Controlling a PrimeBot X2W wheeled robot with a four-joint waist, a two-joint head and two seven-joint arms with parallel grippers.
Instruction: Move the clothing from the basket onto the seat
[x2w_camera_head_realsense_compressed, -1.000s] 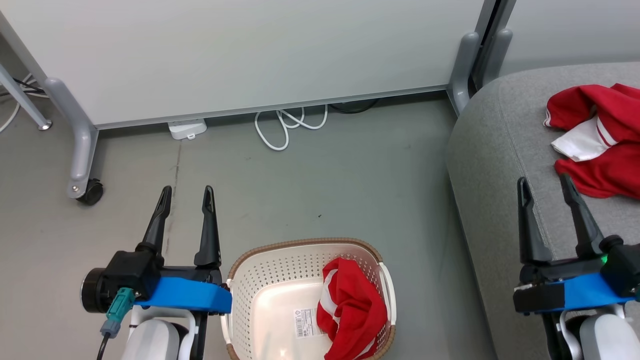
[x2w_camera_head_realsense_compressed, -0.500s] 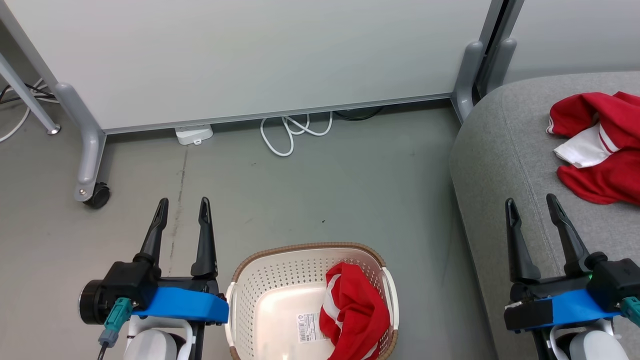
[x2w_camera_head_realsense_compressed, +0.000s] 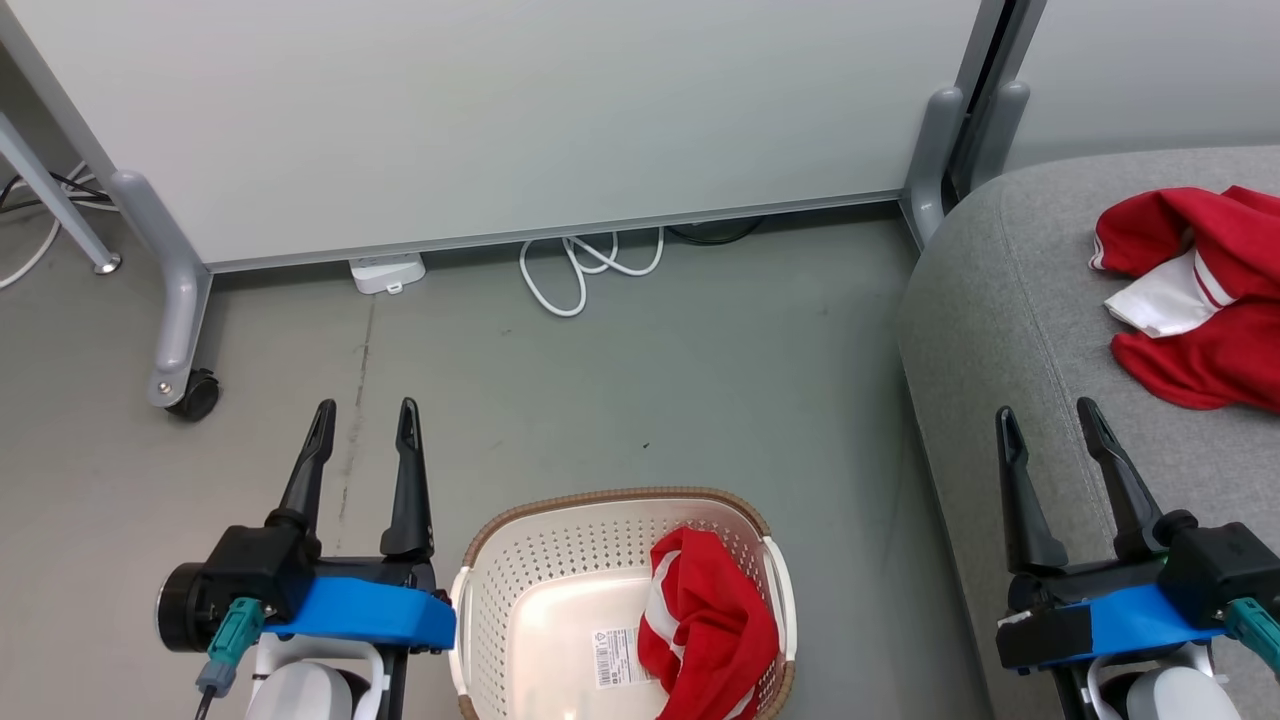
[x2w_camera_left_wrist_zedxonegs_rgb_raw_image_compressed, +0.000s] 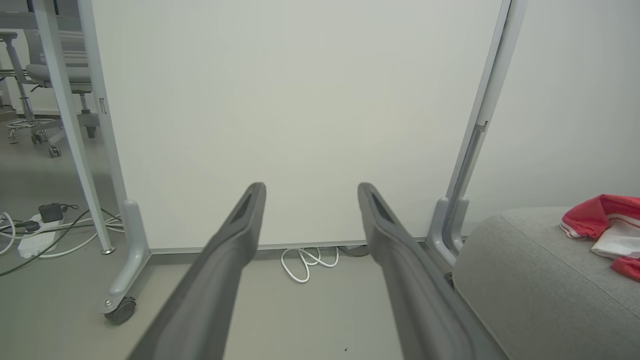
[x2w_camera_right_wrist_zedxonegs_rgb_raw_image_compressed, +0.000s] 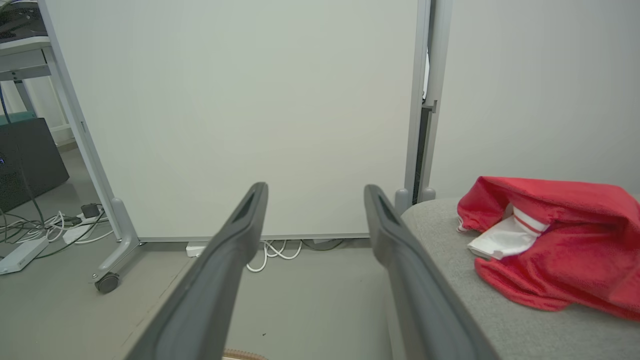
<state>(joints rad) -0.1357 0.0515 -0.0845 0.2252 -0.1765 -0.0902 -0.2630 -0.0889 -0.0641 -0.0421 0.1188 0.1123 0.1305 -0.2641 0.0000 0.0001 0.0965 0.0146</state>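
One piece of red clothing (x2w_camera_head_realsense_compressed: 710, 630) with white stripes lies crumpled in the right half of the cream basket (x2w_camera_head_realsense_compressed: 520, 560), which stands on the floor at the bottom middle. A second piece of red clothing (x2w_camera_head_realsense_compressed: 1200, 295) (x2w_camera_right_wrist_zedxonegs_rgb_raw_image_compressed: 555, 240) (x2w_camera_left_wrist_zedxonegs_rgb_raw_image_compressed: 607, 222) with a white panel rests on the grey seat (x2w_camera_head_realsense_compressed: 1000, 300) (x2w_camera_right_wrist_zedxonegs_rgb_raw_image_compressed: 450, 260) (x2w_camera_left_wrist_zedxonegs_rgb_raw_image_compressed: 525, 280) at the right. My left gripper (x2w_camera_head_realsense_compressed: 365, 410) (x2w_camera_left_wrist_zedxonegs_rgb_raw_image_compressed: 310, 187) hangs open over the floor left of the basket, empty. Over the seat's near edge, my right gripper (x2w_camera_head_realsense_compressed: 1045, 412) (x2w_camera_right_wrist_zedxonegs_rgb_raw_image_compressed: 314, 187) is open and empty too.
A white partition panel (x2w_camera_head_realsense_compressed: 500, 110) on grey wheeled feet (x2w_camera_head_realsense_compressed: 180, 385) closes off the far side. A coiled white cable (x2w_camera_head_realsense_compressed: 590, 265) and a power adapter (x2w_camera_head_realsense_compressed: 385, 272) lie at its base. More cables (x2w_camera_left_wrist_zedxonegs_rgb_raw_image_compressed: 40, 230) trail on the floor at the far left.
The head view has shifted a little, so the scene sits lower. My right gripper has drawn back toward me along the seat's edge. Both garments lie as before.
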